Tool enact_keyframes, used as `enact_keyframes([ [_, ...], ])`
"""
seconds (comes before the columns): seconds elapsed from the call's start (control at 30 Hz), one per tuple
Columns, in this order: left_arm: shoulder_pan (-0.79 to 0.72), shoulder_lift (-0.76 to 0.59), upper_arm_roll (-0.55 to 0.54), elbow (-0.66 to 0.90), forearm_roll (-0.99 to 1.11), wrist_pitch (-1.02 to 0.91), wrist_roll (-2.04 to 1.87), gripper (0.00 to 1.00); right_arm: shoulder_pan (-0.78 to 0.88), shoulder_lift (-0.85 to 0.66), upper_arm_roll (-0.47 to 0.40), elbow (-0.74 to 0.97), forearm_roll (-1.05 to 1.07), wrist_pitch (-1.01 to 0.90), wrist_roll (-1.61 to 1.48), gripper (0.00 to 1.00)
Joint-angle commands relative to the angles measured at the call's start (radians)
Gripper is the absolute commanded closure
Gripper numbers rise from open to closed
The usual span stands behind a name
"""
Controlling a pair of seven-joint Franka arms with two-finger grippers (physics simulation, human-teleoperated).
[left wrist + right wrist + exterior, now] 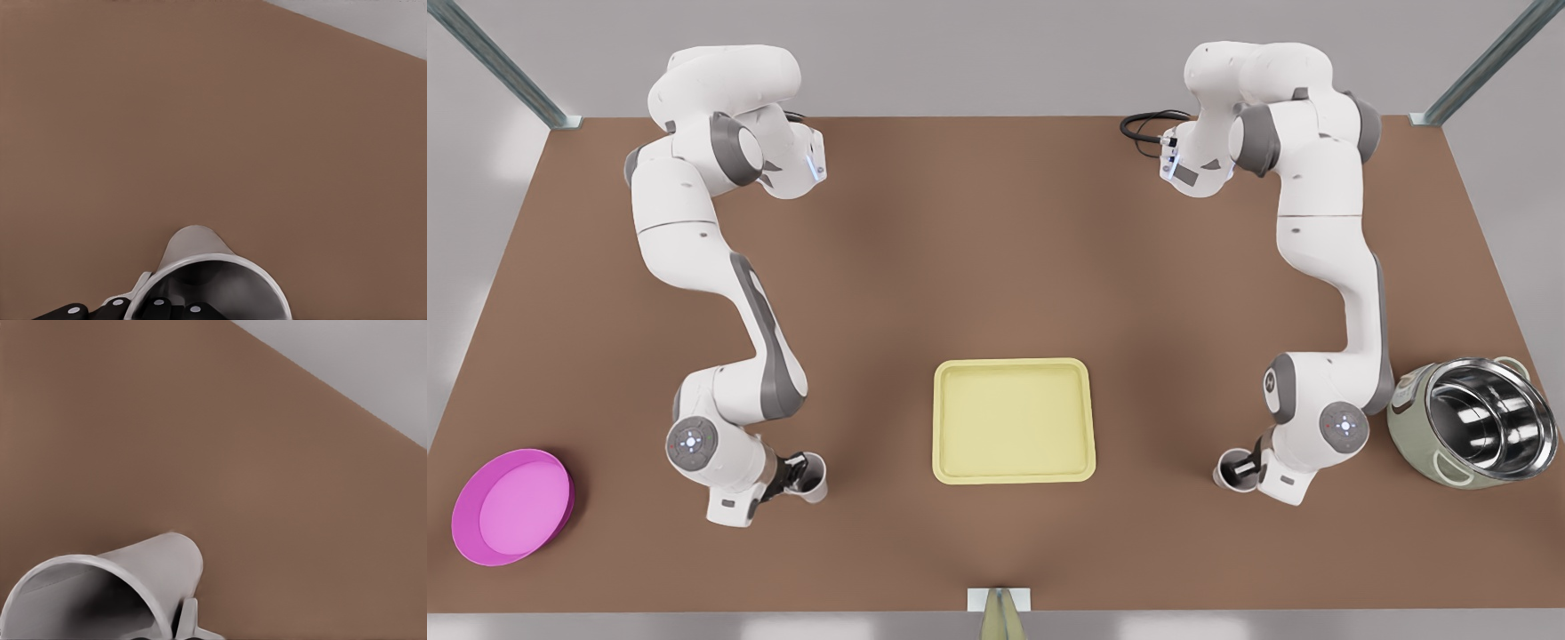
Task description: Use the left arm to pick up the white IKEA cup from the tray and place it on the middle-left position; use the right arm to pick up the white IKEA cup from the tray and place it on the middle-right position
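- Evidently both white cups were already off the tray [1014, 366], which lay bare at lower centre of the front view.
- One cup sat at the lower left [815, 487], well apart from the tray, and the other cup at the lower right [1232, 471], each at the tip of an arm. I could not settle which arm was left or right there.
- The left gripper [137, 308] had its jaws pinching the rim wall of the left arm's cup [200, 267] beside the handle, with one black finger inside the mouth and one outside.
- The right gripper [175, 635] was a dark sliver at the bottom edge of the frame, beside the right arm's cup [120, 587]. That cup hung tilted and seemed pinched the same way.
- Whether either cup touched the tabletop could not be told.
- Each cup looked light, stiff and smooth-glazed, so probably slippery and liable to chip.
- A one-wall rim pinch lets a cup swing, so holding close to the handle and lowering it gently seemed wise.
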Motion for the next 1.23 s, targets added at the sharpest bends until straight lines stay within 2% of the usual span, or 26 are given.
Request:
enact_keyframes([
  [0.0,0.000,0.003,0.002,-0.005,-0.021,0.077,0.223,0.94,-0.002,0.000,0.001,-0.005,-0.015,-0.018,-0.183,0.96],
  [0.1,0.000,0.023,0.002,-0.008,-0.021,0.082,0.189,0.91,-0.002,0.013,0.001,-0.005,-0.017,-0.019,-0.183,0.96],
  [0.13,0.000,0.023,0.002,-0.008,-0.021,0.083,0.189,0.80,-0.001,0.014,0.001,-0.005,-0.017,-0.019,-0.183,0.95],
  [0.17,0.000,0.023,0.000,-0.007,-0.022,0.082,0.189,0.17,-0.001,0.017,0.001,-0.005,-0.017,-0.019,-0.183,0.95],
  [0.2,0.000,0.022,0.000,-0.007,-0.027,0.082,0.187,0.00,-0.001,0.020,0.001,-0.005,-0.017,-0.019,-0.182,0.93],
  [0.33,0.000,0.022,0.000,-0.005,-0.021,0.082,0.189,0.00,0.001,0.025,0.001,-0.005,-0.017,-0.019,-0.180,0.73],
  [0.43,-0.003,-0.018,0.002,-0.005,0.008,0.024,0.213,0.00,0.001,0.025,0.001,-0.005,-0.017,-0.019,-0.183,0.67],
  [0.47,-0.009,-0.093,-0.003,-0.002,0.116,-0.118,0.215,0.00,0.001,0.025,0.001,-0.005,-0.017,-0.019,-0.183,0.65],
  [0.53,-0.046,-0.185,-0.009,0.007,0.145,-0.313,0.215,0.00,0.001,0.025,0.001,-0.005,-0.017,-0.019,-0.182,0.60],
  [0.57,-0.067,-0.248,-0.010,0.009,0.162,-0.418,0.218,0.00,0.001,0.025,0.002,-0.005,-0.015,-0.019,-0.180,0.54],
  [0.6,-0.072,-0.332,-0.010,0.015,0.133,-0.509,0.321,0.00,0.001,0.025,0.002,-0.003,-0.015,-0.019,-0.178,0.50],
  [0.63,-0.061,-0.446,0.005,-0.008,-0.028,-0.537,0.365,0.00,0.001,0.025,0.002,-0.003,-0.015,-0.019,-0.178,0.44],
  [0.67,-0.069,-0.581,0.000,-0.196,-0.024,-0.448,0.416,0.00,-0.001,0.022,0.004,-0.003,0.008,-0.019,-0.177,0.36],
  [0.7,-0.072,-0.731,-0.004,-0.442,-0.024,-0.267,0.422,0.00,-0.001,0.019,0.004,0.000,0.009,-0.019,-0.180,0.32],
  [0.73,-0.072,-0.698,-0.004,-0.355,-0.024,-0.342,0.421,0.00,-0.001,0.003,0.013,0.001,0.009,-0.048,-0.178,0.32],
  [0.8,-0.072,-0.695,-0.004,-0.344,-0.022,-0.350,0.419,0.00,-0.001,-0.093,0.042,0.008,0.009,-0.117,-0.178,0.21],
  [0.9,-0.072,-0.687,-0.006,-0.301,-0.011,-0.376,0.414,0.00,-0.005,-0.329,0.110,0.009,0.009,-0.466,0.004,0.10],
  [0.93,-0.072,-0.684,-0.006,-0.295,-0.011,-0.376,0.414,0.00,-0.008,-0.360,0.113,0.009,0.017,-0.518,0.065,0.00],
  [1.0,-0.073,-0.682,-0.006,-0.289,-0.011,-0.376,0.413,0.00,0.007,-0.417,0.111,0.012,-0.037,-0.527,0.191,0.00],
  [1.03,-0.073,-0.684,-0.007,-0.289,-0.013,-0.377,0.411,0.00,-0.088,-0.443,0.119,0.012,0.014,-0.581,0.196,0.00],
  [1.07,-0.073,-0.684,-0.007,-0.289,-0.013,-0.377,0.411,0.00,-0.105,-0.445,0.106,0.011,0.012,-0.661,0.196,0.00],
  [1.1,-0.073,-0.684,-0.007,-0.289,-0.013,-0.377,0.411,0.00,-0.122,-0.457,0.119,-0.003,0.012,-0.657,0.194,0.00],
  [1.13,-0.072,-0.684,-0.006,-0.289,-0.013,-0.377,0.413,0.00,-0.122,-0.477,0.119,-0.058,-0.009,-0.645,0.194,0.00],
  [1.2,-0.072,-0.684,-0.007,-0.289,-0.013,-0.377,0.411,0.00,-0.165,-0.705,0.117,-0.440,0.049,-0.398,0.200,0.00],
])
